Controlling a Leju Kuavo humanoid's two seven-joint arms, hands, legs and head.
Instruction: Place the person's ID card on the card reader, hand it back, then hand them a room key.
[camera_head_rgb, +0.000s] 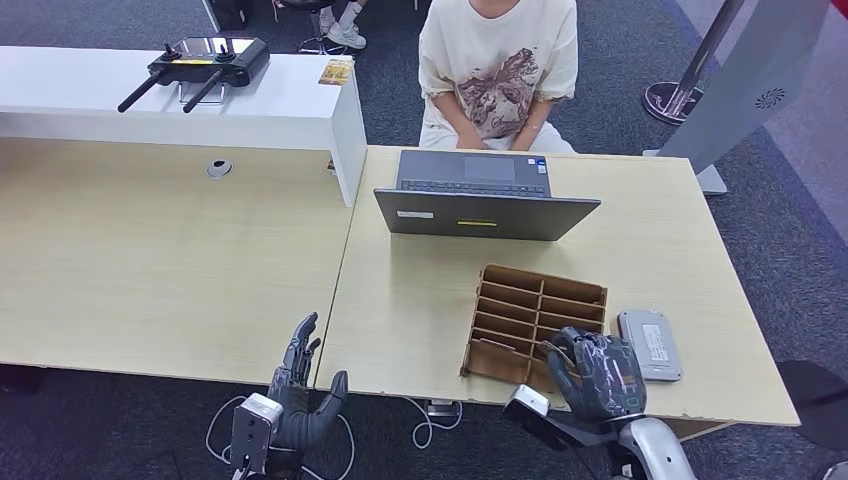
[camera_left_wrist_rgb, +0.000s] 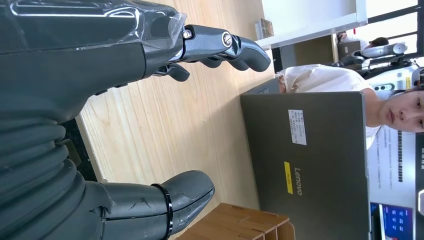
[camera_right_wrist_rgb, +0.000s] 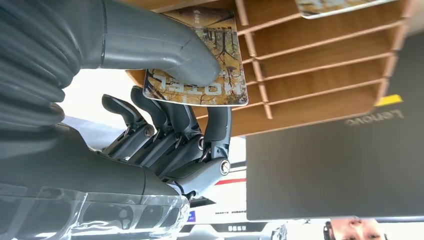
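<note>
The hotel key card (camera_right_wrist_rgb: 200, 65) – pinched by the right hand (camera_head_rgb: 597, 375) at the wooden rack's (camera_head_rgb: 540, 300) five o'clock corner – could be snagged on a divider; left hand (camera_head_rgb: 300, 395) spread, empty.

Head cam high, looks down; wrist cams close, share laptop (camera_head_rgb: 487, 213).

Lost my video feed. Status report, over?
Right hand pinches hotel key card at wooden slotted tray. Left hand open, holds nothing. Laptop stands between tray and person.
</note>
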